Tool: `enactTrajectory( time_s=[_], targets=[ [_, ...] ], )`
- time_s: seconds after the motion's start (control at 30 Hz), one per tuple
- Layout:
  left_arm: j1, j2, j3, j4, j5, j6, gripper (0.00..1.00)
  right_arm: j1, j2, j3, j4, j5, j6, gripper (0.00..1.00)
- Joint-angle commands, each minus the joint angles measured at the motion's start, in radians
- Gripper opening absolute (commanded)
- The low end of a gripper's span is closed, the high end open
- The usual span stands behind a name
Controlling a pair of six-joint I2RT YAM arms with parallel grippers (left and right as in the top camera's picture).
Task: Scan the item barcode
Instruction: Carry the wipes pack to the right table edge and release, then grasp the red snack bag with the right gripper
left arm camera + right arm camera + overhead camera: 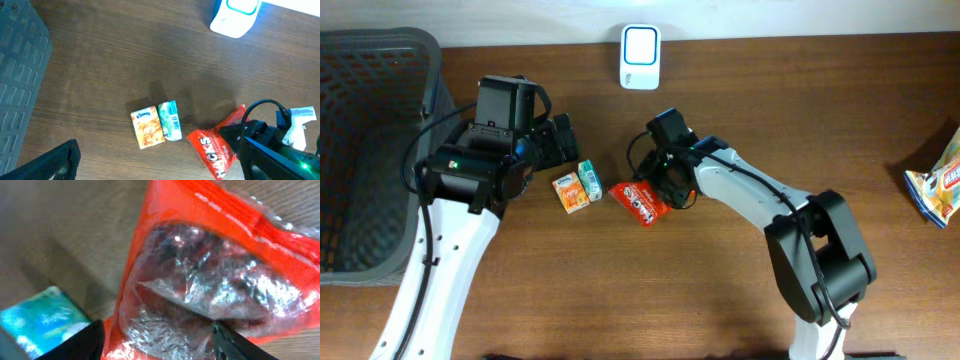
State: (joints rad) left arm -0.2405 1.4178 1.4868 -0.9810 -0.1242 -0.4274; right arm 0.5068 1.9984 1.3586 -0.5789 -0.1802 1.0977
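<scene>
A red snack packet [638, 203] [212, 150] lies flat on the wooden table, and its crinkled clear window fills the right wrist view [200, 280]. My right gripper [660, 190] [157, 342] hangs right over it, open, with one finger at each side of the packet. The white barcode scanner [640, 57] [235, 15] stands at the table's far edge. My left gripper [563, 143] [161, 170] is wide open and empty, hovering left of the packet above two small packs.
An orange tissue pack [570, 192] [147, 128] and a teal pack [588, 181] [170, 121] [40, 320] lie side by side just left of the packet. A dark mesh basket [370, 150] stands at the left. A yellow snack bag [940, 180] lies at the right edge.
</scene>
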Motion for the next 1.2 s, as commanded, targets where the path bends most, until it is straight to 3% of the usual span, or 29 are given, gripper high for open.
enactTrajectory(
  time_s=[0.0,0.03,0.1,0.13,0.17,0.3,0.37,0.43,0.53,0.6,0.67,0.7,0.73,0.83,0.9,1.0,1.03,1.1,1.13,1.17],
  targets=[
    [0.002,-0.003,0.003,0.001,-0.004,0.006,0.99,0.002,0.065,-0.039,-0.05,0.085,-0.074,0.47],
    [0.002,-0.003,0.003,0.002,-0.004,0.006,0.99,0.002,0.065,-0.038,-0.081,0.139,-0.08,0.46],
    [0.002,-0.003,0.003,0.001,-0.004,0.006,0.99,0.002,0.065,-0.038,-0.116,0.197,-0.14,0.26],
    [0.002,-0.003,0.003,0.001,-0.004,0.006,0.99,0.002,0.063,-0.025,-0.148,0.188,-0.19,0.11],
    [0.002,-0.003,0.003,0.001,-0.004,0.006,0.99,0.002,0.06,-0.004,-0.176,0.177,-0.209,0.04],
    [0.002,-0.003,0.003,0.001,-0.004,0.006,0.99,-0.067,0.005,0.297,-0.379,-0.12,-0.554,0.04],
    [0.002,-0.003,0.003,0.002,-0.004,0.006,0.99,-0.206,0.005,0.446,-0.532,-0.53,-0.906,0.04],
    [0.002,-0.003,0.003,0.001,-0.004,0.006,0.99,-0.321,0.005,0.451,-0.653,-0.756,-1.088,0.04],
    [0.002,-0.003,0.003,0.001,-0.004,0.006,0.99,-0.438,0.005,0.446,-0.835,-0.823,-1.249,0.04],
    [0.002,-0.003,0.003,0.001,-0.004,0.006,0.99,-0.427,0.005,0.446,-0.85,-0.646,-1.239,0.04],
    [0.002,-0.003,0.003,0.001,-0.004,0.006,0.99,-0.38,0.005,0.443,-0.835,-0.338,-1.029,0.34],
    [0.002,-0.003,0.003,0.001,-0.004,0.006,0.99,-0.345,0.005,0.43,-0.833,-0.198,-0.935,0.64],
    [0.002,-0.003,0.003,0.002,-0.004,0.006,0.99,-0.301,0.005,0.381,-0.832,-0.044,-0.824,0.87],
    [0.002,-0.003,0.003,0.002,-0.004,0.006,0.99,-0.207,0.005,0.199,-0.705,-0.1,-0.808,0.9],
    [0.002,-0.003,0.003,0.001,-0.004,0.006,0.99,-0.148,0.005,0.063,-0.533,-0.092,-0.69,0.9],
    [0.002,-0.003,0.003,0.001,-0.004,0.006,0.99,-0.11,0.005,-0.085,-0.268,-0.1,-0.591,0.82],
    [0.002,-0.003,0.003,0.002,-0.004,0.006,0.99,-0.107,0.005,-0.104,-0.245,-0.1,-0.591,0.73],
    [0.002,-0.003,0.003,0.001,-0.004,0.006,0.99,-0.11,0.005,-0.1,-0.245,-0.114,-0.587,0.17],
    [0.002,-0.003,0.003,0.002,-0.004,0.006,0.99,-0.12,0.005,-0.09,-0.247,-0.16,-0.588,0.04],
    [0.002,-0.003,0.003,0.002,-0.004,0.006,0.99,-0.133,0.005,-0.07,-0.253,-0.218,-0.598,0.04]
  ],
)
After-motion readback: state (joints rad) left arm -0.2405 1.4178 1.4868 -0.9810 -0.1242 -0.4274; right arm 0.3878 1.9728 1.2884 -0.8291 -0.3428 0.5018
